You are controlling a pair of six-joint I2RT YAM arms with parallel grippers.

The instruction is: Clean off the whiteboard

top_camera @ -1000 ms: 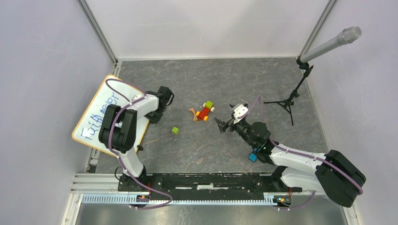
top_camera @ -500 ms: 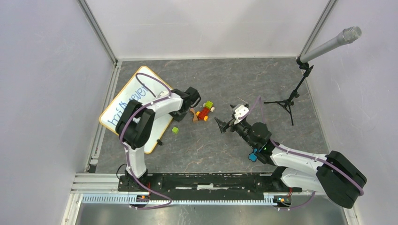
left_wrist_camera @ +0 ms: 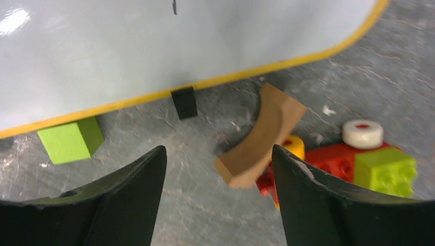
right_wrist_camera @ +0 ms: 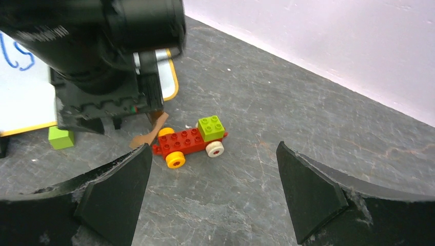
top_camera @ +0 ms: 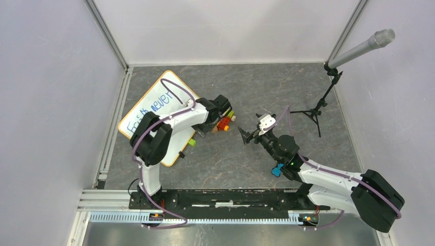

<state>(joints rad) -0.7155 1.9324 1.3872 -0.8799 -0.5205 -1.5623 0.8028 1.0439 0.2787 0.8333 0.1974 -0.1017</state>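
The whiteboard [top_camera: 154, 105] lies tilted on the grey floor at the left, with blue handwriting on it and a yellow-orange rim [left_wrist_camera: 231, 78]. A black clip [left_wrist_camera: 183, 101] sits on its near edge. My left gripper [top_camera: 219, 108] hangs just past the board's right corner. In the left wrist view the left gripper [left_wrist_camera: 218, 171] is open over the floor, apart from the board. A tan arch block [left_wrist_camera: 261, 136] lies beside its right finger. My right gripper [top_camera: 252, 130] is open at mid-table. Seen from the right wrist, the right gripper [right_wrist_camera: 213, 169] holds nothing.
A red toy car [right_wrist_camera: 190, 141] with a green brick on it sits between the two grippers. A green cube [top_camera: 191, 142] lies at the board's lower edge. A microphone stand [top_camera: 318, 110] is at the far right. Walls close in the left, back and right.
My left arm swept right and the whiteboard slid right with it, away from the left wall. The left jaws have opened. The right arm has barely moved.
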